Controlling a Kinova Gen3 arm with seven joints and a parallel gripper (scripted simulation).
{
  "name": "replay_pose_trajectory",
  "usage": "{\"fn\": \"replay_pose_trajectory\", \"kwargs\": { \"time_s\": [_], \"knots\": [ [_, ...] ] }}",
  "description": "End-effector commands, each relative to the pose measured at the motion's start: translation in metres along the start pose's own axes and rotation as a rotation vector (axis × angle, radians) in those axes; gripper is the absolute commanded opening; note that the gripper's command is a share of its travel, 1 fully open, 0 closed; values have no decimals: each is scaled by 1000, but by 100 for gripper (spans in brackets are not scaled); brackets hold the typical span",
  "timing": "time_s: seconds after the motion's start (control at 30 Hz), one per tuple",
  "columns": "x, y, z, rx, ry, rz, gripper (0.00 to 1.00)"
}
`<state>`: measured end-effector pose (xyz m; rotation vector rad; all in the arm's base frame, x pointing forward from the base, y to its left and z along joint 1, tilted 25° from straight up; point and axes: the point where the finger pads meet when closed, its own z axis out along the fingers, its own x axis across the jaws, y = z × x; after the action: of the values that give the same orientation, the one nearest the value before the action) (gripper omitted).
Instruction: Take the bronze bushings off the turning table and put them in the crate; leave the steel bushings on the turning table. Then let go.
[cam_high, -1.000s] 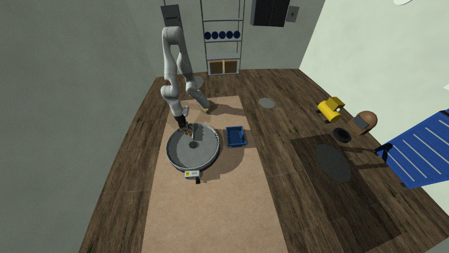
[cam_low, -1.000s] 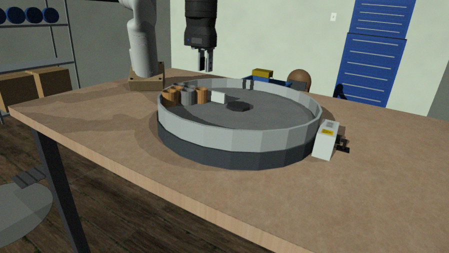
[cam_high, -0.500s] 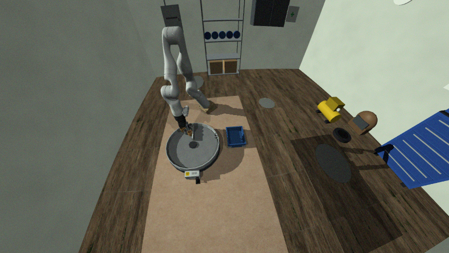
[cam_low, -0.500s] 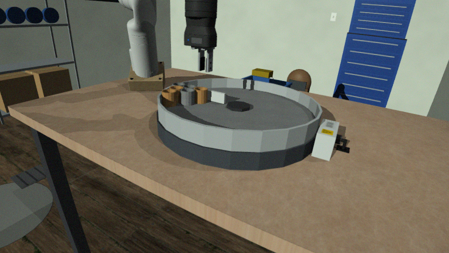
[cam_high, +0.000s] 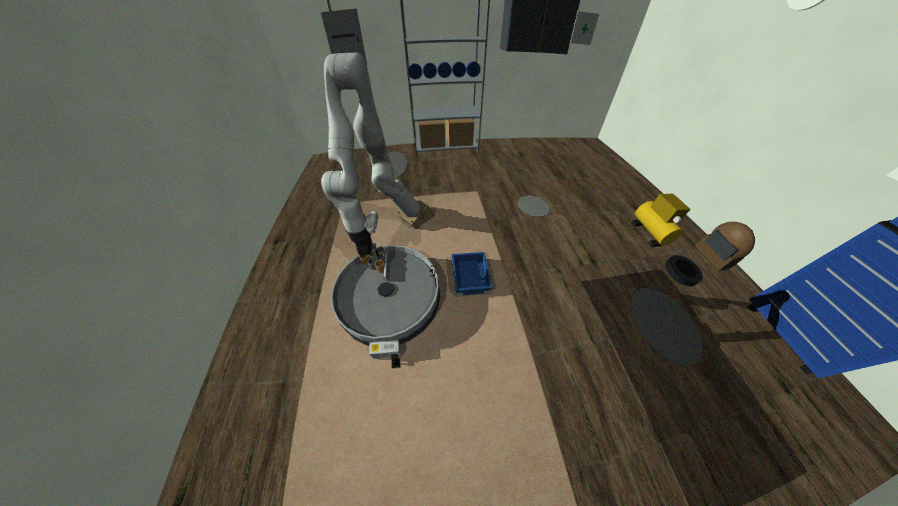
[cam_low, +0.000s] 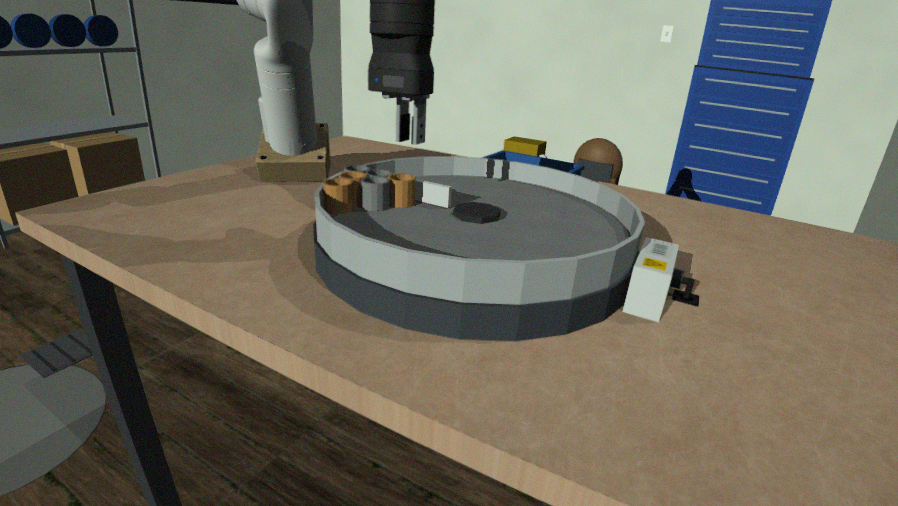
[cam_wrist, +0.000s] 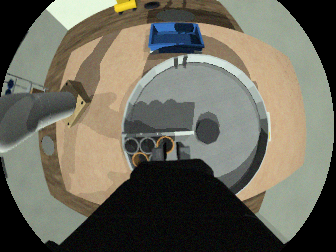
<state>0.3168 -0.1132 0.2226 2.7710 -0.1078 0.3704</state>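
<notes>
The turning table (cam_high: 402, 314) (cam_low: 534, 229) (cam_wrist: 232, 100) is a round grey tray with a raised rim. Bushings stand upright, close together, by its rim on the arm's side. One bronze bushing (cam_low: 402, 191) stands at the end of the group nearest the hub, another bronze bushing (cam_low: 339, 196) stands near the rim, and more bronze shows behind. A steel bushing (cam_low: 375, 193) stands between them, with more steel behind. My gripper (cam_low: 410, 141) (cam_wrist: 171, 148) is partly open and empty, above the group; its fingers hide some bushings in the wrist view. The blue crate (cam_high: 468, 276) (cam_wrist: 172, 39) shows no bushing inside.
A thin upright white plate (cam_low: 436, 194) (cam_wrist: 182, 133) stands beside the bushings. A dark hub (cam_high: 385, 289) (cam_low: 476, 212) (cam_wrist: 207, 130) sits mid-table. The crate stands beyond the turning table's rim. A white control box (cam_high: 383, 349) (cam_low: 651, 280) is at the rim.
</notes>
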Motion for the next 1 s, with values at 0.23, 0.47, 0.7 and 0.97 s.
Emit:
{"fn": "replay_pose_trajectory", "kwargs": {
  "time_s": [0.23,0.47,0.7,0.97],
  "knots": [
    [0,0,0,0,1,0,45],
    [0,0,9,0,0,0,45],
    [0,0,15,0,0,1,45],
    [0,0,17,0,1,-1,45]
  ]
}}
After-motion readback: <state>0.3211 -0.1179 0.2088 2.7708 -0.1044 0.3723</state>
